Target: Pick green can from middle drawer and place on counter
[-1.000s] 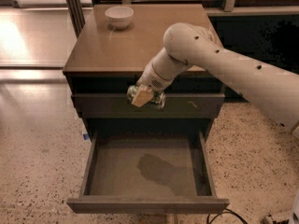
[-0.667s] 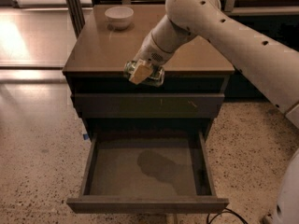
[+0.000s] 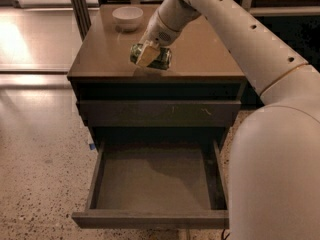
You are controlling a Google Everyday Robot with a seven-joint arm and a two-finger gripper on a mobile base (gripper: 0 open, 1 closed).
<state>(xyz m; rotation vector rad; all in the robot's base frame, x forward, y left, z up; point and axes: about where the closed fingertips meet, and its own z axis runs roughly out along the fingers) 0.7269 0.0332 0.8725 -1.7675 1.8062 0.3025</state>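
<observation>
Placement step: my gripper (image 3: 147, 56) pinches the green can (image 3: 162, 60) just above the counter (image 3: 205, 54), near its front edge. Middle drawer (image 3: 155, 181) stands open below. Next move, as I judge it: lower gently, set the can down back from the edge, then let go.

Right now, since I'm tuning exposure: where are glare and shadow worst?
Camera view: the floor at left glares brightest; the counter shows soft sheen; the middle drawer sits dim; the gripper holds the green can over the counter's front.

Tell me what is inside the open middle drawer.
The middle drawer shows only its bare grey-brown floor; the robot's arm covers its front right corner. The gripper holds the green can above the counter, near its front edge.
</observation>
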